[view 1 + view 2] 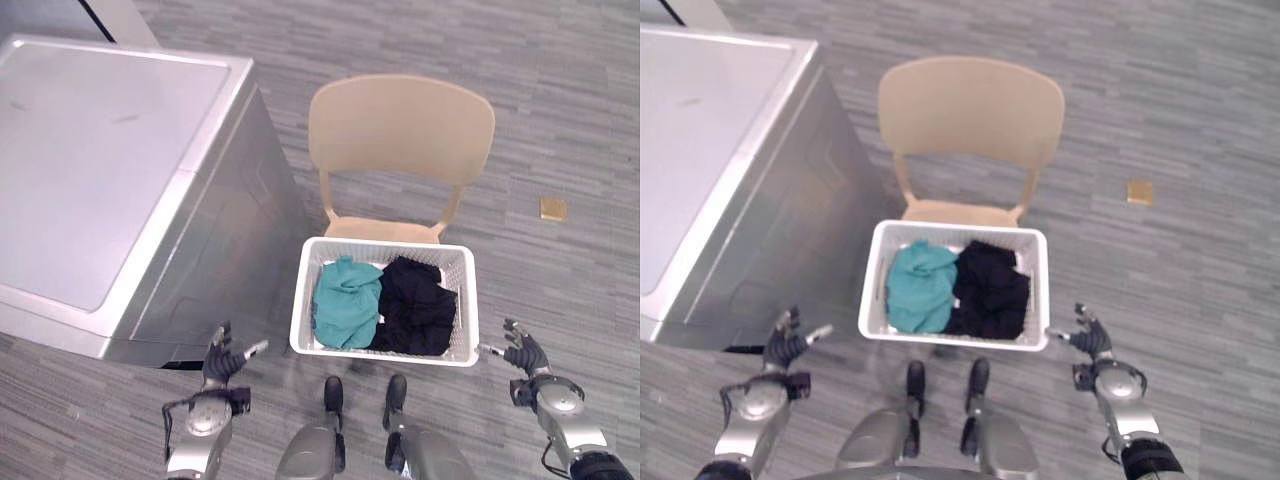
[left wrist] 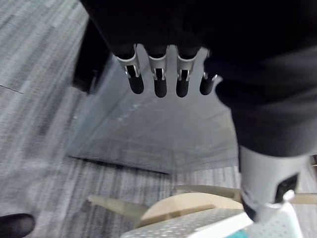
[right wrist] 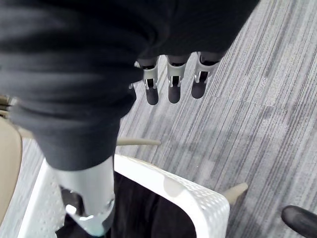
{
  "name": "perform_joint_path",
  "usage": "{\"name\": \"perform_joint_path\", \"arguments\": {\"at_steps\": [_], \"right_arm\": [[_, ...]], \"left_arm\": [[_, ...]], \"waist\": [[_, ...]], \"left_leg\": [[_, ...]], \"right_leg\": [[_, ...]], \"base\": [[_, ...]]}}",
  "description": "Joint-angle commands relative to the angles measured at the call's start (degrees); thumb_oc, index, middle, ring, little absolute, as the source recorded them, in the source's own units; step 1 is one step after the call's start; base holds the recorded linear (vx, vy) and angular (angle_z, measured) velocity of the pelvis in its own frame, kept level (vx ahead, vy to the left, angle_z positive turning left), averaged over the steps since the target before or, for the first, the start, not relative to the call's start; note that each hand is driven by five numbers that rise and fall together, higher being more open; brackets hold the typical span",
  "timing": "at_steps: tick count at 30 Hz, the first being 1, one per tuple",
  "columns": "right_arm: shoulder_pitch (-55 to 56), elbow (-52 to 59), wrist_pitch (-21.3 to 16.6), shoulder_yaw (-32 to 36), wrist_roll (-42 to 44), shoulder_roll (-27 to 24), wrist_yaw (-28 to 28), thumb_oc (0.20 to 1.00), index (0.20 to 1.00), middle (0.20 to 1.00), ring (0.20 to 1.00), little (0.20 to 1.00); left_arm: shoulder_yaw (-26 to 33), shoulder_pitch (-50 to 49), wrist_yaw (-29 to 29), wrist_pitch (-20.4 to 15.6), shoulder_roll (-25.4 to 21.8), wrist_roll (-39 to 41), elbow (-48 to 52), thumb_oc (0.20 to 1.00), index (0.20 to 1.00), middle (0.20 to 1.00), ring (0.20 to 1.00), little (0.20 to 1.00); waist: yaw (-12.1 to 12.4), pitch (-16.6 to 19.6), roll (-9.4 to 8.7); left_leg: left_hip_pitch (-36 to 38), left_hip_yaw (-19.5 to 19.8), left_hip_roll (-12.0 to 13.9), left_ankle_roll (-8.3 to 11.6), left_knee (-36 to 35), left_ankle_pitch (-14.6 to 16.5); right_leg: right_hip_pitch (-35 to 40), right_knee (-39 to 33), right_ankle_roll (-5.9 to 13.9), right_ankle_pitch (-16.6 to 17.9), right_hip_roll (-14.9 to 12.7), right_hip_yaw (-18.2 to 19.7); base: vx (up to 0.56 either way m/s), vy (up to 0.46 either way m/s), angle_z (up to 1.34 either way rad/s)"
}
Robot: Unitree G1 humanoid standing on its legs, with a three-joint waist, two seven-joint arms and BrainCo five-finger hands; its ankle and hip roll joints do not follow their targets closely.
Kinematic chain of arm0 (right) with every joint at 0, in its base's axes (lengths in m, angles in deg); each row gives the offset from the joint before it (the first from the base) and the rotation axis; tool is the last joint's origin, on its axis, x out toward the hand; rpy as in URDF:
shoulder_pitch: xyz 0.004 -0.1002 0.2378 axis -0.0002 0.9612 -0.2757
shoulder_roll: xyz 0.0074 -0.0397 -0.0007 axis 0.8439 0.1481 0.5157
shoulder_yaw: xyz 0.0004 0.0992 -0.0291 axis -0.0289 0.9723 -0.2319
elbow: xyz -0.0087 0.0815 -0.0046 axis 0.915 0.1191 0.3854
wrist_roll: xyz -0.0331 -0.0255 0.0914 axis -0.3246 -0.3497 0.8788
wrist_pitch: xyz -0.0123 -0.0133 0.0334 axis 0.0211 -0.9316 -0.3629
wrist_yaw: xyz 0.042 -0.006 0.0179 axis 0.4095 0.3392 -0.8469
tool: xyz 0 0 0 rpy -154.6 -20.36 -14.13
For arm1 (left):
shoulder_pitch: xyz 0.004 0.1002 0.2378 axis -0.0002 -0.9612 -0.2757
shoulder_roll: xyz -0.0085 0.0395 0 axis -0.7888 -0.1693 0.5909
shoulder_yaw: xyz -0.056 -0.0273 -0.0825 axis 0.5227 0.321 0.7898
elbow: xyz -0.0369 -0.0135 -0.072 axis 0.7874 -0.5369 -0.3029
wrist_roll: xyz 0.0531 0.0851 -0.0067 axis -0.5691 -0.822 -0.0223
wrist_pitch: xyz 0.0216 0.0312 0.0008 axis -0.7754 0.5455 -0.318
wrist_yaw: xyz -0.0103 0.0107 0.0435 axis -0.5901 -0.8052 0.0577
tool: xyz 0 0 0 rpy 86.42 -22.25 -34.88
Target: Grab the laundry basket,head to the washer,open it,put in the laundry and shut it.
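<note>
Your white perforated laundry basket (image 1: 386, 300), holding teal and black clothes, sits on the chair (image 1: 400, 140) between your left robot hand (image 1: 222, 362) and right robot hand (image 1: 524, 354), both with fingers spread, touching nothing.

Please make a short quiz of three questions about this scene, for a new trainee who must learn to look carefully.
1. True or false: the left hand is closed on the rim of the laundry basket.
2. Which clothes lie in the basket? A) a teal garment and a black garment B) one white towel C) nothing
3. Fill in: the basket rests on the seat of a beige ____.

Key:
1. False. Both the left hand and the right hand are open, one at each side of the basket and apart from it.
2. A.
3. chair. The washer stands to its left, lid down.
</note>
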State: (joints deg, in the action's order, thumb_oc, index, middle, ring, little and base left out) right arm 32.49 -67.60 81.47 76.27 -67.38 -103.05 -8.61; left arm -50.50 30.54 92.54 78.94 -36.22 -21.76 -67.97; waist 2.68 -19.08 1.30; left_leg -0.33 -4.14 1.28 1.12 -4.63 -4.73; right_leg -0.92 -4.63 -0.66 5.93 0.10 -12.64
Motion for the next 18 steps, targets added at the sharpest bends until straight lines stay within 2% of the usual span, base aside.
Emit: {"name": "perform_joint_path", "arguments": {"at_steps": [1, 4, 7, 10, 11, 13, 15, 16, 17, 18], "right_arm": [[2.42, -1.64, -1.38, -2.21, -4.62, -0.77, 0.3, 1.0, 1.0, 1.0, 1.0, 1.0], [3.21, -7.84, -0.89, -3.25, -6.01, 2.41, -0.07, 1.0, 1.0, 1.0, 1.0, 1.0], [3.22, -11.16, -0.91, -3.38, -4.82, 4.97, -0.99, 1.0, 1.0, 1.0, 1.0, 1.0], [2.86, -11.34, -1.19, -3.03, -3.44, 5.83, -1.7, 1.0, 1.0, 1.0, 1.0, 1.0], [2.53, -11.95, -1.16, -3.62, -2.89, 6.21, -1.92, 1.0, 1.0, 1.0, 1.0, 1.0], [1.63, -12.91, -0.91, -5.5, -3.97, 6.38, -1.85, 1.0, 1.0, 1.0, 1.0, 1.0], [1.31, -13.27, -0.81, -6.31, -4.38, 6.55, -1.64, 1.0, 1.0, 1.0, 1.0, 1.0], [0.92, -13.52, -0.7, -7.36, -4.77, 6.73, -1.26, 1.0, 1.0, 1.0, 1.0, 1.0], [0.6, -13.39, -0.7, -8.03, -4.97, 6.88, -0.94, 1.0, 1.0, 1.0, 1.0, 1.0], [0.15, -13.55, -0.59, -9.19, -5.61, 7.06, -0.64, 1.0, 1.0, 1.0, 1.0, 1.0]], "left_arm": [[-1.63, -1.33, -1.9, -0.29, -0.41, -3.21, -3.03, 1.0, 1.0, 1.0, 1.0, 1.0], [-1.48, -2.26, -2.05, 0.33, 1.88, -3.68, -11.28, 1.0, 1.0, 1.0, 1.0, 1.0], [-1.42, -1.56, -1.13, 0.46, 2.72, -3.72, -14.79, 1.0, 1.0, 1.0, 1.0, 1.0], [-1.51, -0.43, -0.47, 0.3, 2.75, -3.34, -16.06, 1.0, 1.0, 1.0, 1.0, 1.0], [-1.83, 1.28, 0.01, 0.11, 2.95, -3.01, -17.66, 1.0, 1.0, 1.0, 1.0, 1.0], [-1.98, 2.81, 0.36, -0.03, 3.2, -3.08, -18.79, 1.0, 1.0, 1.0, 1.0, 1.0], [-1.99, 3.14, 0.43, -0.05, 3.3, -3.23, -19.17, 1.0, 1.0, 1.0, 1.0, 1.0], [-2.0, 3.6, 0.52, -0.17, 3.53, -3.18, -19.78, 1.0, 1.0, 1.0, 1.0, 1.0], [-1.89, 4.1, 0.76, -0.24, 3.68, -3.1, -20.55, 1.0, 1.0, 1.0, 1.0, 1.0], [-2.09, 4.65, 1.08, -0.44, 4.08, -2.76, -21.27, 1.0, 1.0, 1.0, 1.0, 1.0]], "waist": [[0.78, 6.39, -1.4], [1.33, 7.72, -1.42], [1.65, 7.73, -1.46], [1.52, 7.34, -1.59], [1.47, 6.53, -1.88], [1.28, 5.99, -2.29], [1.15, 5.95, -2.53], [1.07, 5.91, -2.85], [1.02, 5.95, -3.13], [0.73, 6.34, -3.18]], "left_leg": [[-3.76, 0.41, -2.12, -0.25, 4.5, 3.75], [-2.54, 1.07, -2.34, -0.31, 5.49, 4.3], [-3.05, 1.74, -2.69, 0.04, 6.69, 4.23], [-5.03, 1.95, -3.13, 0.63, 8.61, 3.85], [-7.22, 0.39, -3.01, 0.9, 10.71, 4.45], [-7.66, -1.64, -1.61, 0.78, 12.79, 6.45], [-7.41, -2.05, -0.78, 0.77, 13.43, 7.09], [-6.75, -2.41, 0.46, 1.01, 13.8, 7.63], [-6.14, -2.74, 2.16, 1.43, 14.13, 7.77], [-4.41, -3.17, 5.89, 2.39, 13.07, 6.95]], "right_leg": [[-1.61, 5.0, 4.08, -8.21, -1.02, 3.19], [0.85, 4.8, 3.86, -8.92, -0.98, 2.85], [1.7, 4.45, 3.63, -9.02, -1.21, 1.91], [1.44, 4.0, 3.6, -8.79, -1.92, 0.46], [0.33, 3.95, 3.61, -8.17, -3.28, -1.6], [-0.85, 3.8, 3.82, -7.18, -5.08, -3.47], [-1.09, 3.57, 3.88, -6.8, -5.7, -3.96], [-1.18, 3.15, 4.11, -6.31, -6.48, -4.66], [-1.24, 2.85, 4.34, -5.91, -7.42, -5.4], [-1.26, 2.51, 4.81, -5.42, -8.93, -6.97]], "base": [[0.04, -0.022, 0.03], [0.02, -0.018, 0.03], [-0.03, -0.009, 0.18], [-0.11, 0.018, 0.46], [-0.18, 0.057, 0.56], [-0.19, 0.105, 0.64], [-0.06, 0.087, 0.88], [-0.04, 0.118, 0.75], [-0.07, 0.279, 0.7], [-0.05, 0.36, 0.55]]}}
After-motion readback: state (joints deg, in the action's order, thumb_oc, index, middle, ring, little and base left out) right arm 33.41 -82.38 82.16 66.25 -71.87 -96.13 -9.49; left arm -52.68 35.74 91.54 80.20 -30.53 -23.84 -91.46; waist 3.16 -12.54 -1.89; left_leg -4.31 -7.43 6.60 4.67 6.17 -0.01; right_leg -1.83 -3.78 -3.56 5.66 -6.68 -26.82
